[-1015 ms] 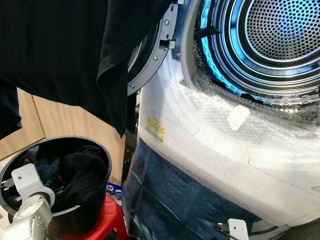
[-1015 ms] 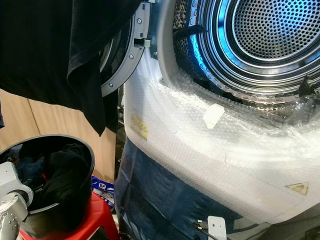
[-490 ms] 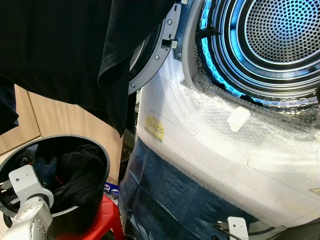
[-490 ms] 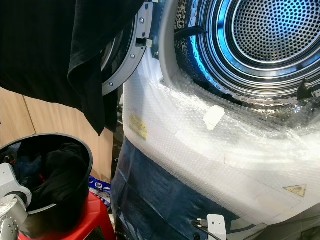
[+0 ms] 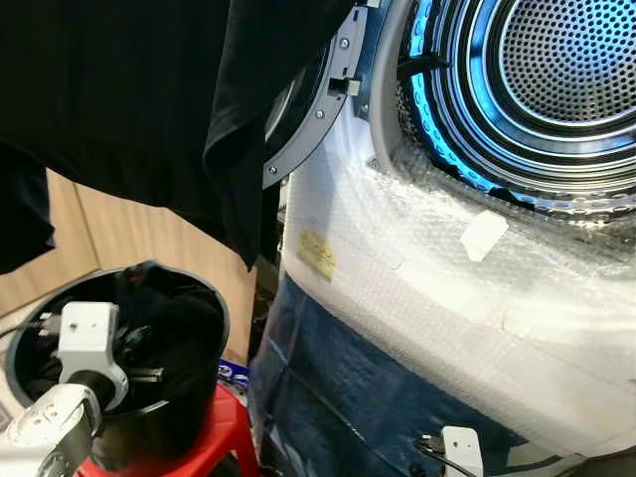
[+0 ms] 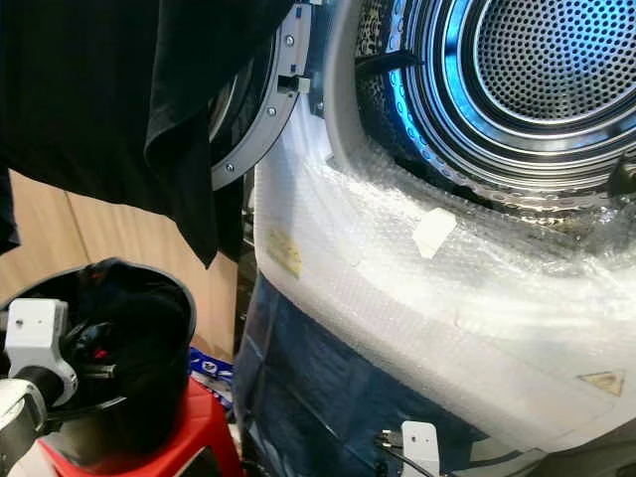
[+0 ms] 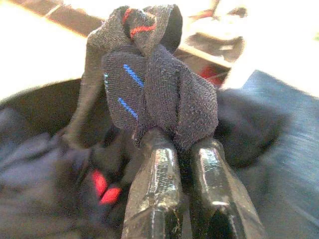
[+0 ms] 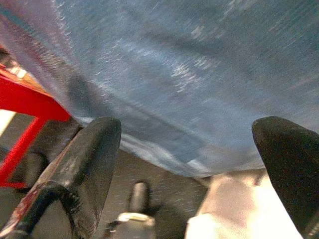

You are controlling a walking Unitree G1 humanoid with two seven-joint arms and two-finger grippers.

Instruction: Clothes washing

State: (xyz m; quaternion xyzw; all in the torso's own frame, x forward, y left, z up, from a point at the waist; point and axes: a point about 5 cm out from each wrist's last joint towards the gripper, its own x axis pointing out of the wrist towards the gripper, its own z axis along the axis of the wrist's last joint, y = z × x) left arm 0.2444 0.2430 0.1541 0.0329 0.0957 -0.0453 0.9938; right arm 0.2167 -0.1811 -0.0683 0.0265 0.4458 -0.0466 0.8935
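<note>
Lifting a sock from the round black laundry bucket (image 5: 204,397)

We keep the left gripper (image 7: 182,149) clenched on the dark knitted sock (image 7: 154,84), clearing the bucket rim; the right gripper (image 8: 189,159) hangs released.

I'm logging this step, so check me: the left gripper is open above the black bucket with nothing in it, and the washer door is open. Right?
Not quite. The left gripper is shut on a dark sock, pinched between its fingers over the black bucket, as the left wrist view shows. The washer door is open.
</note>
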